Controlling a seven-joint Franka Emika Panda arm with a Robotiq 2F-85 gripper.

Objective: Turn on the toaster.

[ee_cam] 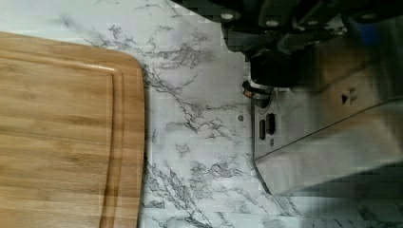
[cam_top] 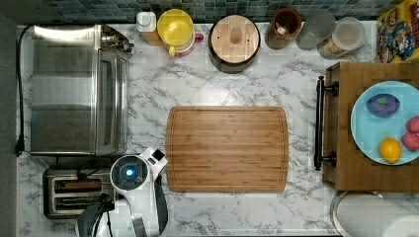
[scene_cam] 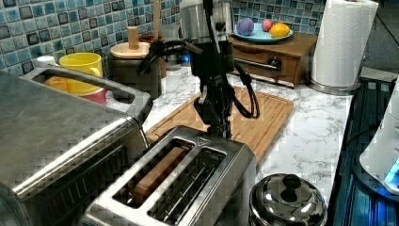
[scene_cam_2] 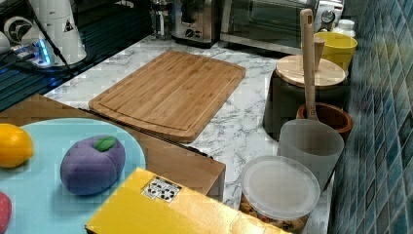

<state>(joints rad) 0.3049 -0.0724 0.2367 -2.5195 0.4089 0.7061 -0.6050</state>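
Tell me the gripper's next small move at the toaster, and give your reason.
Probably a short push straight down. In the left view the gripper hangs at the far end of the toaster, just above its top edge, and a brown slice sits in one slot. The wrist view shows the toaster's end panel below the gripper, so the lever is likely right underneath, though the lever itself is hidden.

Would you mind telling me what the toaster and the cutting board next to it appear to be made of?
The toaster looks like brushed steel: a grey, dully reflective shell with a faint grain. The cutting board looks like bamboo or a similar wood: warm brown, matte, with straight parallel strips and a routed groove around the edge.
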